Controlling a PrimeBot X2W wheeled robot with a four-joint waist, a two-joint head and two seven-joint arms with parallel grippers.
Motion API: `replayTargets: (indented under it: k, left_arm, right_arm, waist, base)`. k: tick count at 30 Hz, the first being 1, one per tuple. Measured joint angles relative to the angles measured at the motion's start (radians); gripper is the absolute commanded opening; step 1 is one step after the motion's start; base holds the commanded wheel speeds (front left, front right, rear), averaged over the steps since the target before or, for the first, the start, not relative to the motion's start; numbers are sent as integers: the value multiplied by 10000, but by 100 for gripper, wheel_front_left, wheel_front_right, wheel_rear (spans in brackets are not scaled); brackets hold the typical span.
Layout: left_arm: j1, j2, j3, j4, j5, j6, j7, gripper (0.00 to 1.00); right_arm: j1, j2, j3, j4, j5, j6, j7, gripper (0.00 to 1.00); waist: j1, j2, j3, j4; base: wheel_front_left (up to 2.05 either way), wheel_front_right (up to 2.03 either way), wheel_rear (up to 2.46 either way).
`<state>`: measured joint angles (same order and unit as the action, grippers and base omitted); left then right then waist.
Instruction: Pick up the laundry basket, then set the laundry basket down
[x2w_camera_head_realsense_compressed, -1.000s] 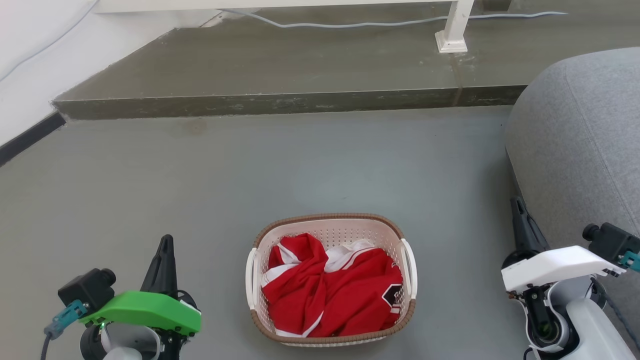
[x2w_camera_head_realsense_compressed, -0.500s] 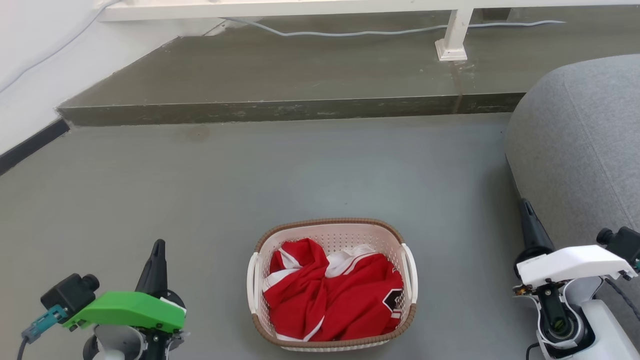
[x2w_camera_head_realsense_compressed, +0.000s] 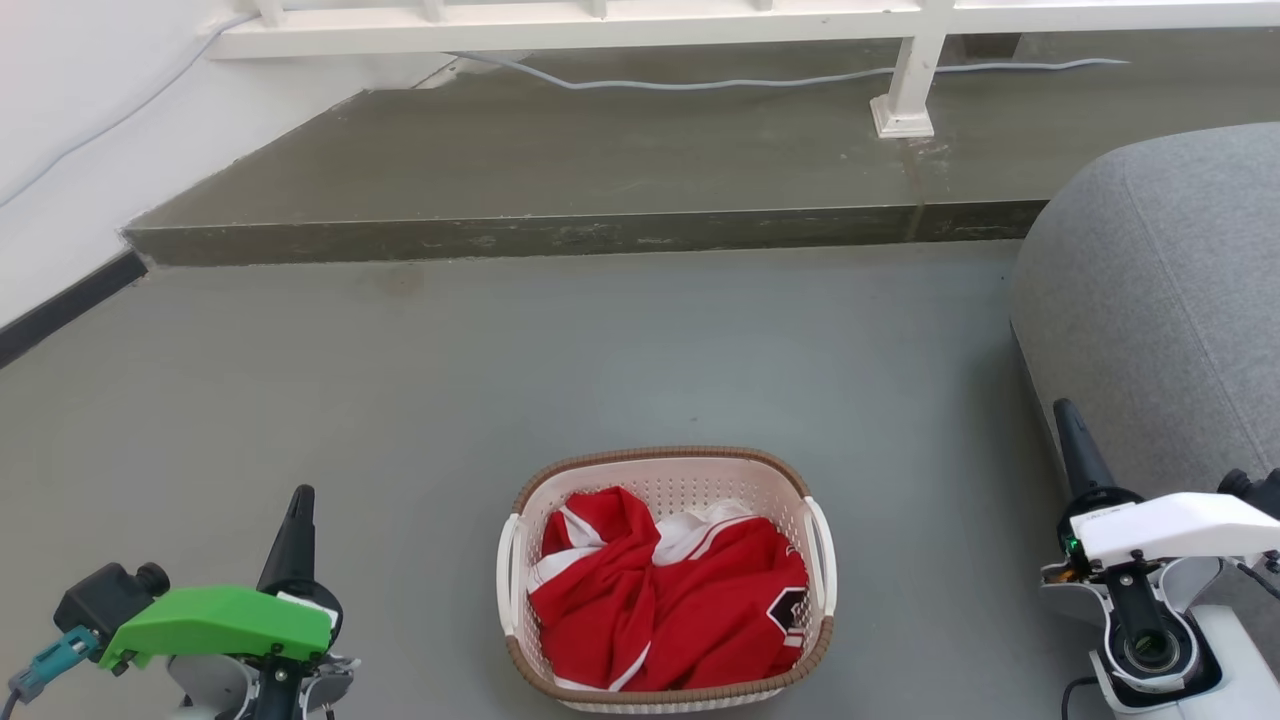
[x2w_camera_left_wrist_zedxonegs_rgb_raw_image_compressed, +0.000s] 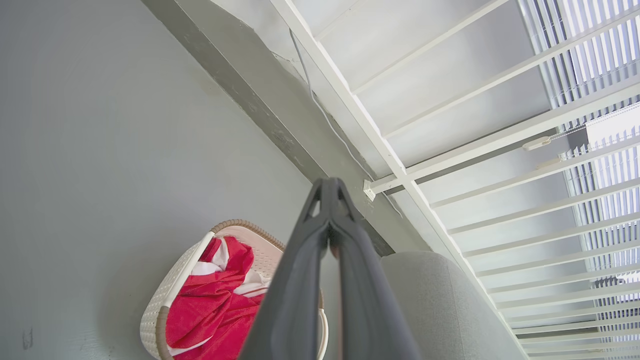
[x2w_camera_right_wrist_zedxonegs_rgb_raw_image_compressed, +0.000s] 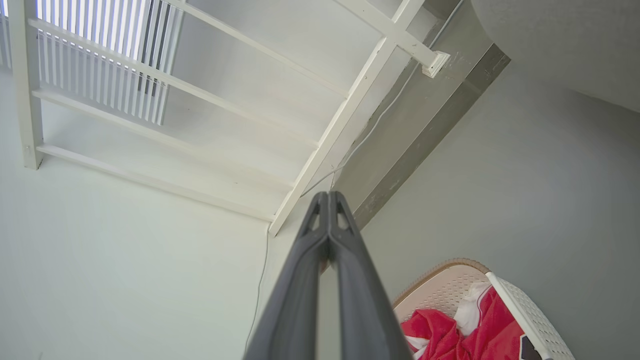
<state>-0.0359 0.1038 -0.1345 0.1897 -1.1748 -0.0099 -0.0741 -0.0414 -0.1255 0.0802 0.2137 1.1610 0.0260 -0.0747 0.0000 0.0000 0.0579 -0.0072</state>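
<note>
— Where's the laundry basket (x2w_camera_head_realsense_compressed: 662, 454)?

— On the grey floor (x2w_camera_head_realsense_compressed: 500, 350), low in the middle of the head view. It sits between the two grippers and apart from both. A crumpled red and white garment (x2w_camera_head_realsense_compressed: 670, 600) lies inside it.

— The left gripper (x2w_camera_head_realsense_compressed: 300, 497)?

— Lower left, well off to the basket's left, pointing up the view. In the left wrist view its fingers (x2w_camera_left_wrist_zedxonegs_rgb_raw_image_compressed: 300, 280) meet at the tips, pressed together with nothing between them.

— And the right gripper (x2w_camera_head_realsense_compressed: 1063, 408)?

— Lower right, just beside a grey upholstered seat (x2w_camera_head_realsense_compressed: 1160, 300). Its tips touch too, and it holds nothing.

— Beyond the basket?

— A raised concrete step (x2w_camera_head_realsense_compressed: 560, 160), with a white railing post (x2w_camera_head_realsense_compressed: 905, 85) and a pale cable (x2w_camera_head_realsense_compressed: 700, 82) on it.
</note>
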Motion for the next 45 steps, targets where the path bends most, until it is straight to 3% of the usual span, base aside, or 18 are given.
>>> replayTargets:
  k: [38,45]
  left_arm:
    - [-47,-10,1110,608,-4918,-999,1026,0]
    - [-51,-12,1181,642,-5033,-1057,1089,0]
  right_arm:
    - [-103,265,-1197,435,5007,834,1074,0]
    - [-105,280,-1250,499,5114,880,1122,0]
  waist:
    - [0,0,-537,70]
    - [0,0,-545,72]
  base:
    - [0,0,0]
    - [0,0,0]
